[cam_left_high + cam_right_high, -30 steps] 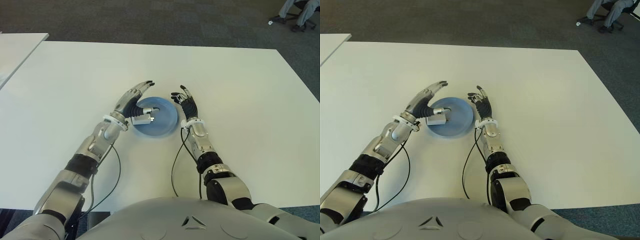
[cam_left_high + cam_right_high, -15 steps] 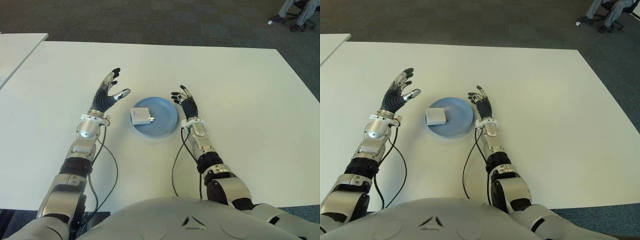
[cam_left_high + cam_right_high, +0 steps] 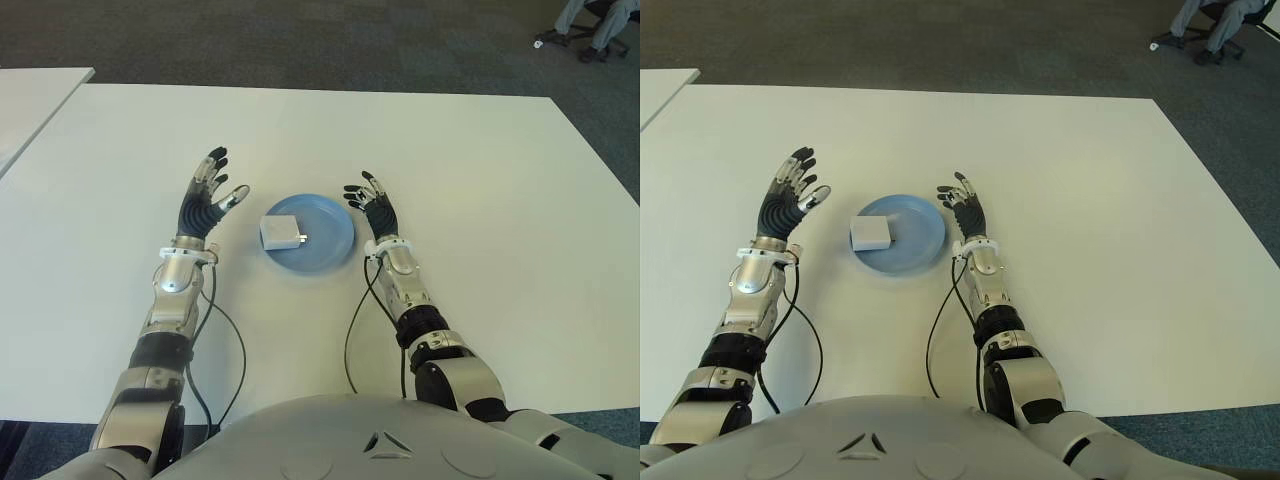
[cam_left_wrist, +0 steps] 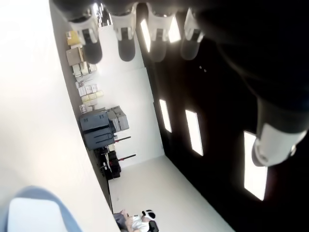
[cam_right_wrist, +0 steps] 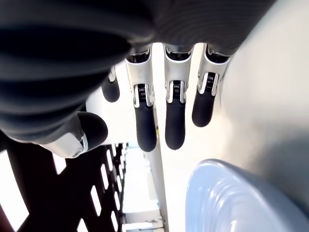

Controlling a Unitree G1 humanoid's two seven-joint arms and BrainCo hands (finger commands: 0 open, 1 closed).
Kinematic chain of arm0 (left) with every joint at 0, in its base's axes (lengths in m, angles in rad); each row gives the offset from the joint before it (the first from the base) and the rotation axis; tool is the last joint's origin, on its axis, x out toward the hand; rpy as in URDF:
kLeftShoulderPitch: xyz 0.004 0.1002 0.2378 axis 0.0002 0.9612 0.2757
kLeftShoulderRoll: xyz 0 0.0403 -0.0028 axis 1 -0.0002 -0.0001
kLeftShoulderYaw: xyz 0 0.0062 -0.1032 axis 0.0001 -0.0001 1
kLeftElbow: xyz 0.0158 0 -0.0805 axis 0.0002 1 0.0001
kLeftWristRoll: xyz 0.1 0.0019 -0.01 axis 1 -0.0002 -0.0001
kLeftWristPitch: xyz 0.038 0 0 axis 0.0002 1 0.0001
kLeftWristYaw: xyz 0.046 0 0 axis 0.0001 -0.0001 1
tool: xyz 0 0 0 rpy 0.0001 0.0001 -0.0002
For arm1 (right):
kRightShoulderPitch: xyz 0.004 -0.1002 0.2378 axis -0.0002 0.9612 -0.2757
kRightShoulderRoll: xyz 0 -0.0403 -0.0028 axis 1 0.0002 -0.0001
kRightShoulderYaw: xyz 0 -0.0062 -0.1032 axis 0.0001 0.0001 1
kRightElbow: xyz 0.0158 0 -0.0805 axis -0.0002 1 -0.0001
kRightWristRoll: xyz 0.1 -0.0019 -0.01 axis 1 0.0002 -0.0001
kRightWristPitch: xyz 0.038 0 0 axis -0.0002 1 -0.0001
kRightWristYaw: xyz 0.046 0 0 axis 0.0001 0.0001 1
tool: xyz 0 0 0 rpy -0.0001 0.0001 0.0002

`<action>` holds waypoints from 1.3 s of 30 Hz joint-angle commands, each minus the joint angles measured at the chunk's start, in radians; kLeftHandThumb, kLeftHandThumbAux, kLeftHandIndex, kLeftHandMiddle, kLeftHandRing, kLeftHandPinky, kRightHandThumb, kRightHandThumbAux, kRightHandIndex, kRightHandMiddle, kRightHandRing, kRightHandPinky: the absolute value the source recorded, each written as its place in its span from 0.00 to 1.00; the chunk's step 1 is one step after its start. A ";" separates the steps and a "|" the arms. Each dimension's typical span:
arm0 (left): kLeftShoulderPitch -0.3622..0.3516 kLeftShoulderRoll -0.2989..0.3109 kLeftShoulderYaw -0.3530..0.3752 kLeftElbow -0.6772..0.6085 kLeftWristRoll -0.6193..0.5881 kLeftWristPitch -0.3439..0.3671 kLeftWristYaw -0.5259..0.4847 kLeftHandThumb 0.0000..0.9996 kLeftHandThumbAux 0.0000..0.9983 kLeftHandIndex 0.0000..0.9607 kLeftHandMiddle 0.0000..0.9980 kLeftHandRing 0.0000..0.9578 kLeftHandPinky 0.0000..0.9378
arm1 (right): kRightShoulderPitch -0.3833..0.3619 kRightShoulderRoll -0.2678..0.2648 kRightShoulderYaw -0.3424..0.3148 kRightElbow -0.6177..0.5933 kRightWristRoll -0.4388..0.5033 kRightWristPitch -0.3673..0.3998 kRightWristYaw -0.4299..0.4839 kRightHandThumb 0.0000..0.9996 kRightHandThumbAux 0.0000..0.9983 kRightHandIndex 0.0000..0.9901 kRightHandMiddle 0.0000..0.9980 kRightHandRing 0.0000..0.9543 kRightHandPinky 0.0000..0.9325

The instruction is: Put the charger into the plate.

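left hand (image 3: 203, 198) was up with fingers spread wide, palm turned inward, holding nothing, forearm stretched forward, right hand (image 3: 372, 208) also loose and empty, fingers fanned upward, both arms reaching out roughly parallel

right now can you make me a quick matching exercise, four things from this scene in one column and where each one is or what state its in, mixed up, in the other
Things:
1. charger
2. plate
3. left hand
4. right hand

Places or states:
A. blue, on the white table between the two hands
B. open, beside the plate's right rim
C. white, lying in the plate
D. open, fingers spread, off to the plate's left

Pairs: 1-C, 2-A, 3-D, 4-B
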 commanded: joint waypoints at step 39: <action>-0.006 -0.122 0.025 0.203 0.009 0.134 -0.131 0.00 0.56 0.00 0.00 0.00 0.00 | 0.118 0.015 -0.028 -0.037 0.037 -0.048 -0.009 0.00 0.57 0.06 0.15 0.14 0.13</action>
